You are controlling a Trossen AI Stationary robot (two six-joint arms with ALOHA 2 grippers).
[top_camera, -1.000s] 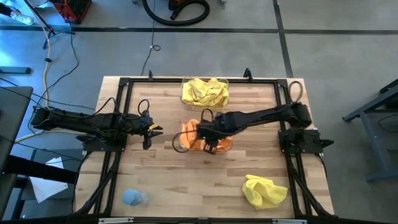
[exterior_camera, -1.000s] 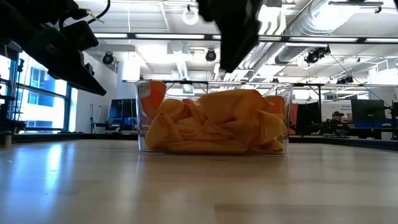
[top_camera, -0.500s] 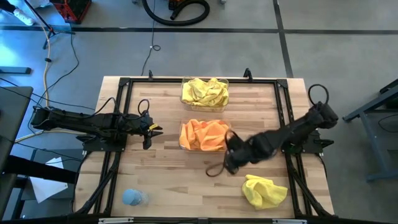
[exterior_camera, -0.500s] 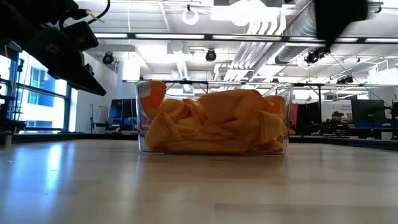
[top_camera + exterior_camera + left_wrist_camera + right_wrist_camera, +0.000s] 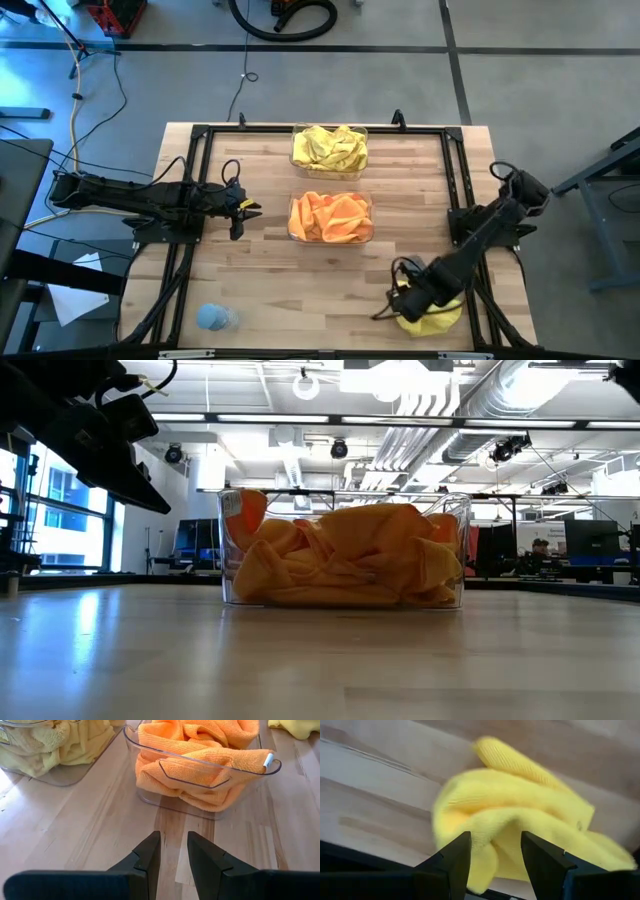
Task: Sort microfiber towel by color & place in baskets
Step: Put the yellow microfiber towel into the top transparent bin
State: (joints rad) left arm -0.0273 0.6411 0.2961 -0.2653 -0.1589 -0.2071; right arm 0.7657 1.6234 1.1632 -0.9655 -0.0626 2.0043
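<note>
Between my right gripper's (image 5: pixel 492 857) spread fingers lies the last loose yellow towel (image 5: pixel 430 310), just ahead on the bare wood, not yet pinched. Well behind that gripper, the nearer basket (image 5: pixel 331 218) holds the orange towels (image 5: pixel 200 755), and the farther basket (image 5: pixel 329 149) holds yellow ones. My left gripper (image 5: pixel 172 857) waits beside the orange basket, fingers slightly parted, holding nothing. By my reckoning, only this one yellow cloth is left to sort.

An industrial lab is indicated: exposed ceiling ducts (image 5: pixel 440 420), strip lights at twelve o'clock, cables (image 5: pixel 95 90) across concrete floor.
</note>
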